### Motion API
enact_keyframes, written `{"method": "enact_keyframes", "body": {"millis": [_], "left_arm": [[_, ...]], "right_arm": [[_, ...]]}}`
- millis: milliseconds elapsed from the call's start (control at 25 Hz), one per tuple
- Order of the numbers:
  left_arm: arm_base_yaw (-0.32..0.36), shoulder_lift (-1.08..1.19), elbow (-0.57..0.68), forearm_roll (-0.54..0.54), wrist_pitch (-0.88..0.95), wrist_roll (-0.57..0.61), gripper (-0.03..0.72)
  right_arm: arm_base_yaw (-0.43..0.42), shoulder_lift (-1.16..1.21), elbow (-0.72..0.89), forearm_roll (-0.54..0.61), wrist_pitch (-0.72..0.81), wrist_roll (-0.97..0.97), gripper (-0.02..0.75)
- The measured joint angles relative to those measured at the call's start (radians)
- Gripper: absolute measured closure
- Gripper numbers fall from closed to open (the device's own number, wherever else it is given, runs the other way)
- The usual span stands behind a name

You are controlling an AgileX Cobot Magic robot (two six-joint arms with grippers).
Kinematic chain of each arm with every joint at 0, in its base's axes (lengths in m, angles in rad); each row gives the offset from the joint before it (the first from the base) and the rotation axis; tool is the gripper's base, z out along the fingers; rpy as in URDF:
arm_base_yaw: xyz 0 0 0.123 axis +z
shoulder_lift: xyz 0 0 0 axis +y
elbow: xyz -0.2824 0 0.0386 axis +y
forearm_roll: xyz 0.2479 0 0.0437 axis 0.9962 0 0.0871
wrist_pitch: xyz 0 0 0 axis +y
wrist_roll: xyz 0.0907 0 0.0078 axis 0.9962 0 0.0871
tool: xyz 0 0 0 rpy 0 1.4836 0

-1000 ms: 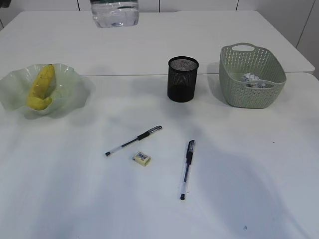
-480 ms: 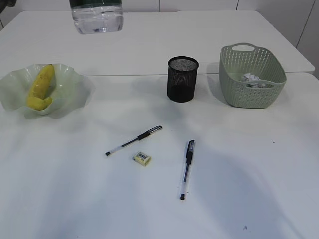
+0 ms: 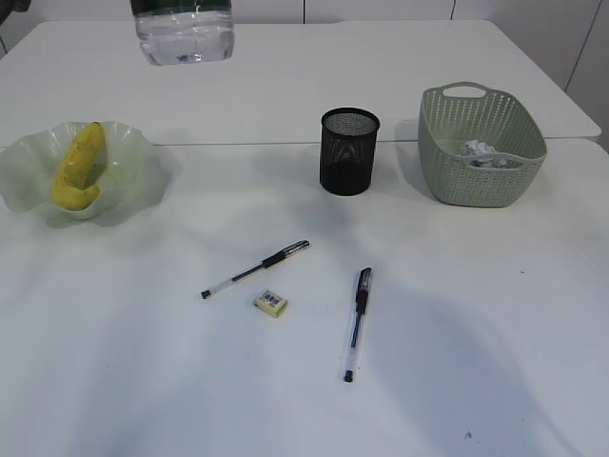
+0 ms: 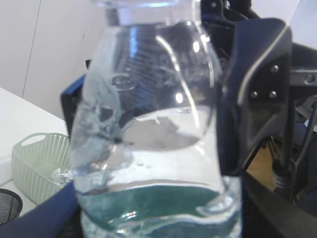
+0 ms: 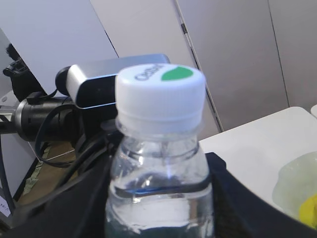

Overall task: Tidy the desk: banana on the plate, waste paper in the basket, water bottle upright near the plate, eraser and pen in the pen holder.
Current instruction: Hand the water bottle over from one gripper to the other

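Clear bottle [image 3: 183, 30] hung high above the desk [image 3: 304, 400] behind the plate [image 3: 143, 157], clamped in the right gripper's jaws, the left's still closing around it; standing it upright beside that plate looked like the next move.

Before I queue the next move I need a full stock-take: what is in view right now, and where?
water bottle: 1, clear, white cap, dark green label; in the air above the desk's far left
banana: 1, yellow; in the plate
plate: 1, pale green; left
pen holder: 1, black mesh; centre back
basket: 1, grey-green; right back
waste paper: white, crumpled, count unclear; in the basket
pens: 2, clear and dark; lying centre and right of it
eraser: 1, pale yellow; between the pens
desk: 1, white
left pincer: dark; either side of the bottle's body
right pincer: dark; around the bottle below its cap
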Motion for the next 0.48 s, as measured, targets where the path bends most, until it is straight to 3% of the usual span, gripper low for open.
{"method": "enact_keyframes", "body": {"millis": [480], "left_arm": [[0.0, 0.0, 0.0, 0.0, 0.0, -0.005, 0.27]], "right_arm": [[0.0, 0.0, 0.0, 0.0, 0.0, 0.0, 0.376]]}}
